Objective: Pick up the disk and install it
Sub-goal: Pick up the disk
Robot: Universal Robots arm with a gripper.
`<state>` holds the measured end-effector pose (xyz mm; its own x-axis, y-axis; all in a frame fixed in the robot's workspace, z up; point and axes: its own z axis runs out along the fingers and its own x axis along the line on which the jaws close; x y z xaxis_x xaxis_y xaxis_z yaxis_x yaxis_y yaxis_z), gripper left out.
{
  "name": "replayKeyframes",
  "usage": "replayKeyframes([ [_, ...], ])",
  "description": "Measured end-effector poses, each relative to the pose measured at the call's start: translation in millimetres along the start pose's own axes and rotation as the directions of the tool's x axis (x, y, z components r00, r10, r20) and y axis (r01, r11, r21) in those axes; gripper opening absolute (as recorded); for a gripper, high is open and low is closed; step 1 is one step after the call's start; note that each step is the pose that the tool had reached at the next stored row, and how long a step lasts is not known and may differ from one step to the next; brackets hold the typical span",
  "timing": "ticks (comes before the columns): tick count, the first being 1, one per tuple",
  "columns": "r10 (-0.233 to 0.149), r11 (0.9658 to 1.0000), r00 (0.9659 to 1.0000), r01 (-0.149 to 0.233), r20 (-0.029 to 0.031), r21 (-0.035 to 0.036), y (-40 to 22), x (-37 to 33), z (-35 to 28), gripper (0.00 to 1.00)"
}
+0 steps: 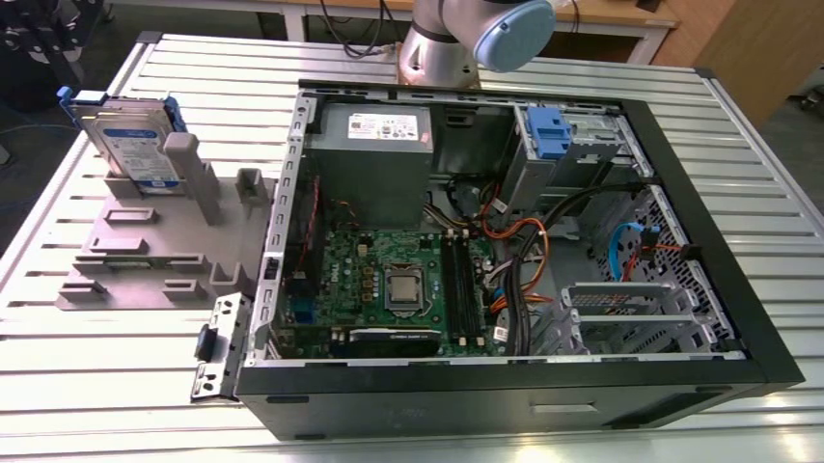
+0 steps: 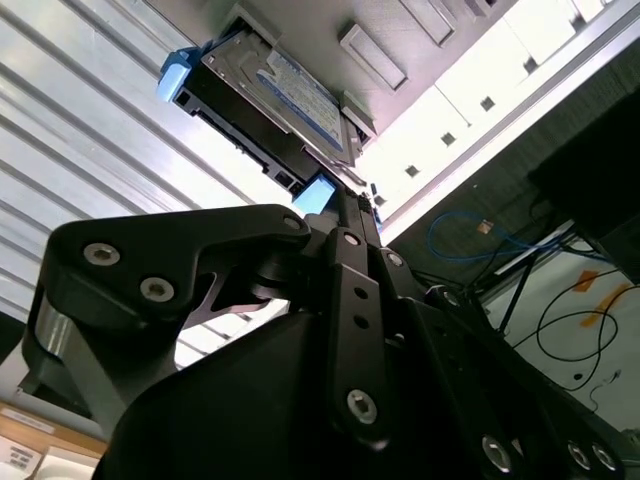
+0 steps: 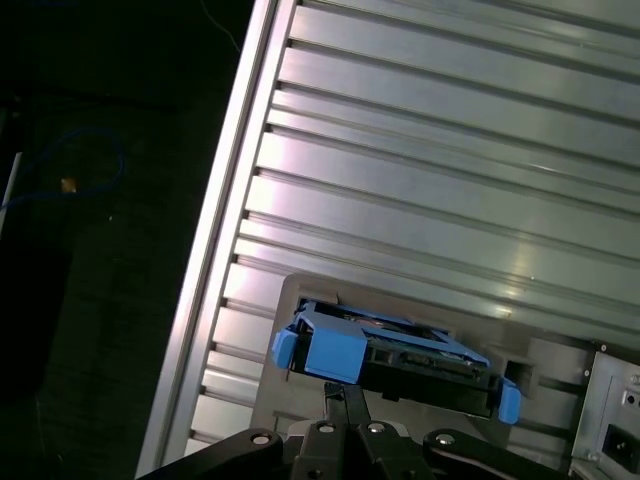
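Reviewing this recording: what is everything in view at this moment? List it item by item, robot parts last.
disk: one, silver in a blue carrier, upright in the holder, exterior view's left.
holder: one, grey, on the table beside the case.
computer case: one, black, open, mid-table.
power supply: one, grey, inside the case.
motherboard: one, green, inside the case.
second carrier: one, blue, in the case's drive bay.
table: one, silver, slatted.
arm: one, silver and pale blue, behind the case.
gripper: one, black, jaws together, pointing at the disk.
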<state>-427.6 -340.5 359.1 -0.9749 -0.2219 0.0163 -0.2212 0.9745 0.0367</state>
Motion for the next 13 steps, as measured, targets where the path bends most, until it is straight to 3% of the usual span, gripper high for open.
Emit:
replayKeyframes([
  [13,-0.012,0.9999,0.9999,0.012,-0.0004,0.0002,0.0,0.0,0.1,0.11],
])
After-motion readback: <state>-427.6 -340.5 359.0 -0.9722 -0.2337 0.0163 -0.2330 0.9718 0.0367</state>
